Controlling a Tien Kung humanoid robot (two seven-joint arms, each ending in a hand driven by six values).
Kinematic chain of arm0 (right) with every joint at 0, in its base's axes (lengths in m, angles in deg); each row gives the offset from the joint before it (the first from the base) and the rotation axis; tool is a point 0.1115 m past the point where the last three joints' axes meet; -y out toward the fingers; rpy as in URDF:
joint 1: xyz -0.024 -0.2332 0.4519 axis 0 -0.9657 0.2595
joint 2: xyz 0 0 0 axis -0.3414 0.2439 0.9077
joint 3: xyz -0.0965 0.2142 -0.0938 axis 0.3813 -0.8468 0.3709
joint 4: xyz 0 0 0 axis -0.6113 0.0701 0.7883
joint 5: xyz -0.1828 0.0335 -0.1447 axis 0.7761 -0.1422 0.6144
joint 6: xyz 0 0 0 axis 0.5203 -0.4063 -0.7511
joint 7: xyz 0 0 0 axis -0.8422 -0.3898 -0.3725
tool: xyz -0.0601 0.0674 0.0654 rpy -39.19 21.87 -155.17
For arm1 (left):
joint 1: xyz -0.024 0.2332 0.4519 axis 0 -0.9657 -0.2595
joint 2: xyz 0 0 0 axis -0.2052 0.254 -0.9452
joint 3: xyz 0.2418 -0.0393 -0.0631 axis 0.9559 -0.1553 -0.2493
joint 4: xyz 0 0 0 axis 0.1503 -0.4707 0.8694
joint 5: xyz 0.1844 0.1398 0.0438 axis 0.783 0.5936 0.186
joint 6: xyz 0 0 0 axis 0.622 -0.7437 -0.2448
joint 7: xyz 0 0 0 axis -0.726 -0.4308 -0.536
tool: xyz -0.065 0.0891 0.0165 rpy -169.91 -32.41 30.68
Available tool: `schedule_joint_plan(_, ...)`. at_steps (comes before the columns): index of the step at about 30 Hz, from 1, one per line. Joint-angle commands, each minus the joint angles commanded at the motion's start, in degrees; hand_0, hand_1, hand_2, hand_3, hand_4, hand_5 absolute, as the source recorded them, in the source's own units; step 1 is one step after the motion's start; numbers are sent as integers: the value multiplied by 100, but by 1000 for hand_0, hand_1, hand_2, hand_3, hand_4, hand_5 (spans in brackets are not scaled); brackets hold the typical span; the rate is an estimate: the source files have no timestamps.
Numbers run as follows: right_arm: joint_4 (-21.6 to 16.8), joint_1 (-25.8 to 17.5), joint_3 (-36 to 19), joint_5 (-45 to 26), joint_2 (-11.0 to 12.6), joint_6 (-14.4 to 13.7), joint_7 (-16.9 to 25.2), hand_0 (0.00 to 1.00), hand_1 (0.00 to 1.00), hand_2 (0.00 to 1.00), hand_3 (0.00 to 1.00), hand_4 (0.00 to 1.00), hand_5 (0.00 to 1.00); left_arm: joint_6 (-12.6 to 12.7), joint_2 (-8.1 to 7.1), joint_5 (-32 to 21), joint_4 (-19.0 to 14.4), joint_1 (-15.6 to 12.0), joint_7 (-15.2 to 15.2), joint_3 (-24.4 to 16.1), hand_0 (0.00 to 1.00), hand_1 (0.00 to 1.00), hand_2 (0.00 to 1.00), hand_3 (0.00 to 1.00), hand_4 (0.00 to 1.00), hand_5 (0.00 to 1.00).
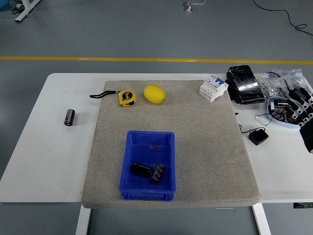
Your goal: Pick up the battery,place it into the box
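The loose battery point(70, 117) lies alone on the bare white surface point(44, 156), left of the grey mat point(195, 147) and well apart from the blue box point(148, 165), which sits near the mat's front edge and already holds two batteries. Its long axis runs roughly front to back, tilted slightly. The right hand point(302, 110) shows only at the far right edge, the whole surface away; I cannot tell whether its fingers are released or clenched. The left hand is out of view, though judged better placed for this reach.
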Motion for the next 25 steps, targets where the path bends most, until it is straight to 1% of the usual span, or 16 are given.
schedule_joint_plan(12, 13, 68, 0, 26, -41, 2, -36, 887, 858, 901, 930, 998, 998, 47, 31, -213, 6, 31, 51, 120, 610, 558, 616, 616, 617, 670)
schedule_joint_plan(16, -8, 62, -21, 46, -92, 6, -44, 887, 858, 901, 930, 998, 998, 80, 43, -338, 18, 21, 88, 194, 610, 558, 616, 616, 617, 670)
schedule_joint_plan(20, -97, 79, -94, 45, -158, 1, -77, 882, 857, 901, 927, 998, 998, 79, 40, -358, 19, 40, 94, 217, 610, 557, 618, 616, 617, 669)
schedule_joint_plan(25, -201, 117, -166, 272, -107, -22, -113, 882, 857, 901, 927, 998, 998, 89, 36, -376, 21, 73, 103, 221, 610, 557, 618, 616, 617, 669)
